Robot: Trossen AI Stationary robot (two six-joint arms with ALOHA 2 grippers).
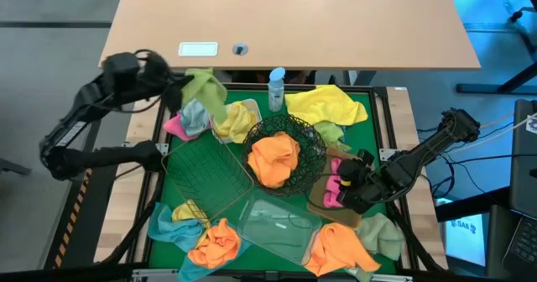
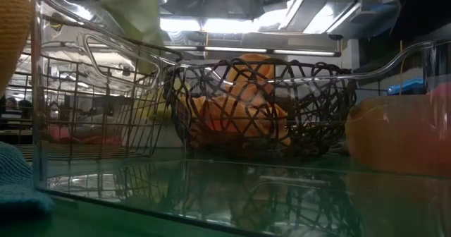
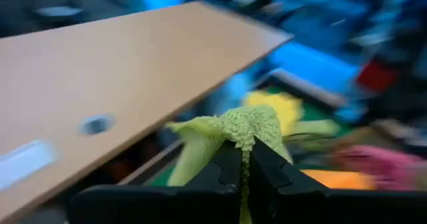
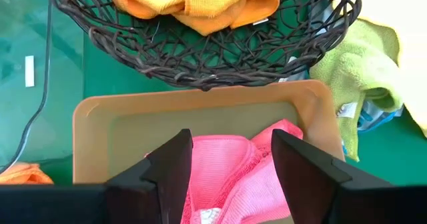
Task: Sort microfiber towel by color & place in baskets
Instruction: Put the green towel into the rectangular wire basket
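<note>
Two dark, matte arms, jointed and chunky. The left gripper [image 3: 243, 167] shows flat black angular fingers; the right gripper [image 4: 230, 167] has broad black blocky fingers. Thin cables trail off the right arm.

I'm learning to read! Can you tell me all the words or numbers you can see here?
No words or numbers can be read except roughly "SA6" on the lit screen.
White label on the wooden desk: too blurry to read.
Small tag on the pale green towel: print too tiny.
Spray bottle: no readable label.
</note>
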